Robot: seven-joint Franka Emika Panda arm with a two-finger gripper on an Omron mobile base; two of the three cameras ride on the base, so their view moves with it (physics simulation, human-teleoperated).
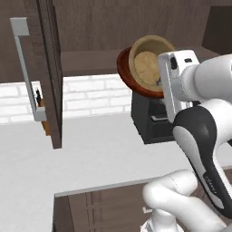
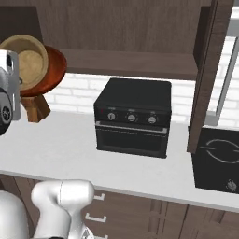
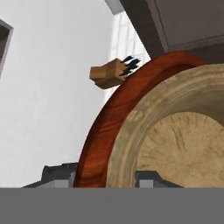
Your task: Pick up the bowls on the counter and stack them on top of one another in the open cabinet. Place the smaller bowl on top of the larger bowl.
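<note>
The two wooden bowls are hanging in the air, nested and tipped up on edge — the smaller bowl (image 1: 149,63), light tan with a pale inside, is sitting inside the larger bowl (image 1: 128,72), the dark reddish-brown one, whose rim is showing as a crescent around it. In the left base view the pair is floating in front of the shelf of the open cabinet (image 1: 90,61), above a black toaster oven (image 2: 133,116), and no part of either bowl is resting on the shelf or on the counter (image 1: 68,154). The gripper (image 3: 105,177) is grasping both bowls together: in the hand view one dark finger (image 3: 59,174) is lying against the outer red wall of the larger bowl while the other is pressing on the inside of the tan one, so the two rims are pinched between the jaws. The cabinet door (image 1: 50,77) is standing swung out at the left of the left base view, its long grey bar handle (image 1: 25,68) facing the camera, and a wooden knife block (image 3: 111,72) is sitting on the counter by the white brick wall behind it. In the right base view the bowls are showing at the upper left, just beside the white hand, with the knife block below them — the toaster oven is standing toward the counter's back edge, and a black cooktop (image 2: 217,158) is lying at the counter's right end.
</note>
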